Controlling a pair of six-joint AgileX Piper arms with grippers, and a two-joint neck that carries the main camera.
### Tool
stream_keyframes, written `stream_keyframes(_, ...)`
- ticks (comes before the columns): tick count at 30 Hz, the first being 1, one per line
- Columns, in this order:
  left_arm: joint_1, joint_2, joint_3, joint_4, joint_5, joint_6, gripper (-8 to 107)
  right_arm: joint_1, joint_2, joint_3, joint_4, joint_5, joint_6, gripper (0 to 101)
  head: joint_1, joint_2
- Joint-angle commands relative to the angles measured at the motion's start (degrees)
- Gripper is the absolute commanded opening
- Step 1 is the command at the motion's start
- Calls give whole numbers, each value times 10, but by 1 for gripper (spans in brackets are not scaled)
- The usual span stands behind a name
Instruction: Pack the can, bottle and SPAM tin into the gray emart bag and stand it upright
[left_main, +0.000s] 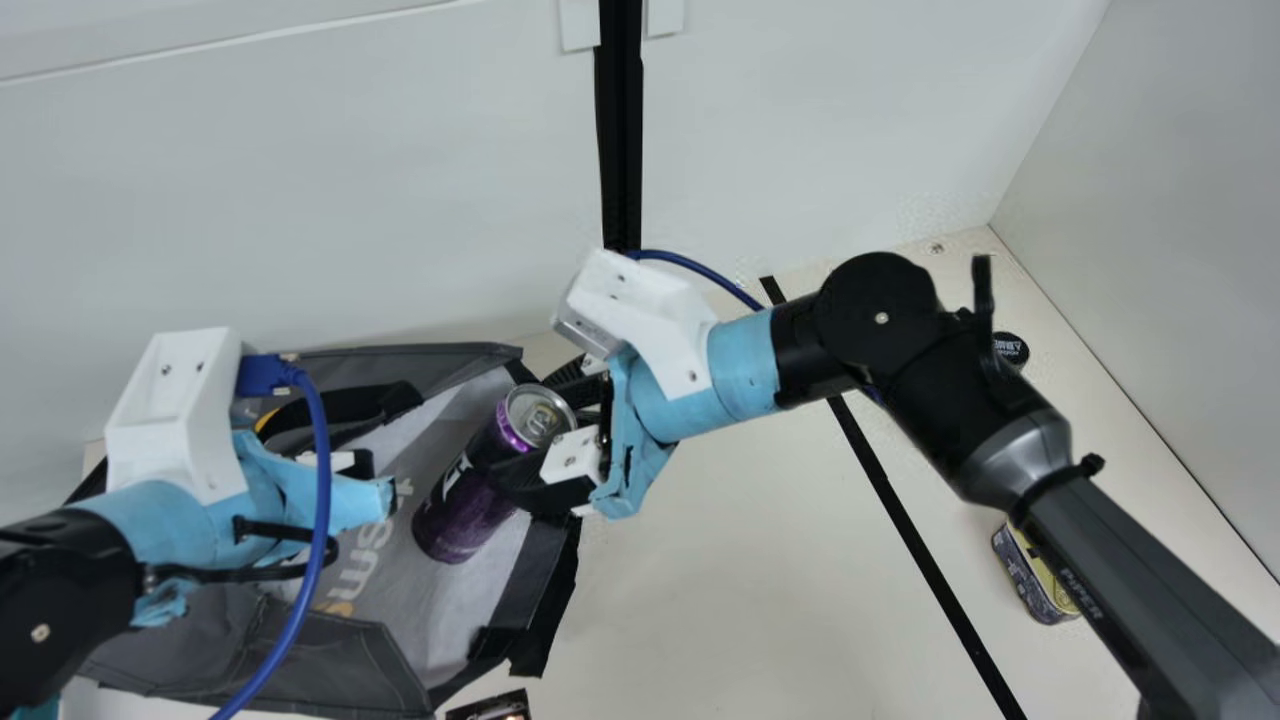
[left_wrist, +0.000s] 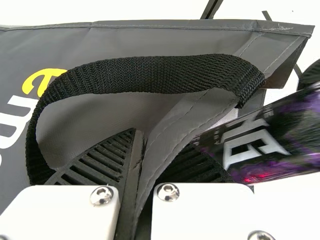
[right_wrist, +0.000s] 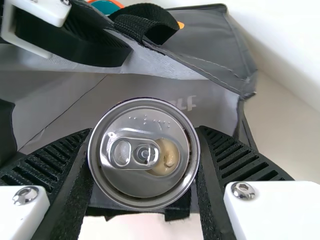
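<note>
Main view: right gripper (left_main: 535, 435) had the can (left_main: 465, 510) gripped near its top, ribbed fingers closed on both sides. Can's long axis slanted, base away from that claw, over the pale lining (left_main: 450, 625); contact unclear. Right arm was nearer; lowering along the slant looked next. Left gripper (left_wrist: 152, 147) was clamped on a wall of the gray emart bag (left_wrist: 115, 117). Can: glossy purple-black cylinder, silvery metal lid. Bag: matte, stitched, woven black strap (left_wrist: 150, 75).

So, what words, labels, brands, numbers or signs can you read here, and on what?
"em": gray bag, outside.
"PIPER": right arm.
Purple can: letters too partial to read.
SPAM tin, black round top: print too small.
</note>
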Motion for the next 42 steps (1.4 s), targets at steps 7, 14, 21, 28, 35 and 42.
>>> stream_keyframes(7, 0, 0, 0, 0, 0, 0, -8, 27, 18, 0, 0, -22, 7, 0, -13, -1)
stream_keyframes(14, 0, 0, 0, 0, 0, 0, -8, 51, 33, 3, 2, -39, 10, 0, -13, -1)
stream_keyframes(21, 0, 0, 0, 0, 0, 0, -8, 70, 49, 3, 1, -51, 11, 0, -13, -1)
stream_keyframes(28, 0, 0, 0, 0, 0, 0, -8, 85, 65, 2, -3, -61, 13, 0, -13, -1)
stream_keyframes(35, 0, 0, 0, 0, 0, 0, -8, 97, 79, -1, -8, -69, 17, 0, -13, -1)
stream_keyframes(42, 0, 0, 0, 0, 0, 0, -8, 103, 85, -3, -11, -72, 20, 17, -13, -1)
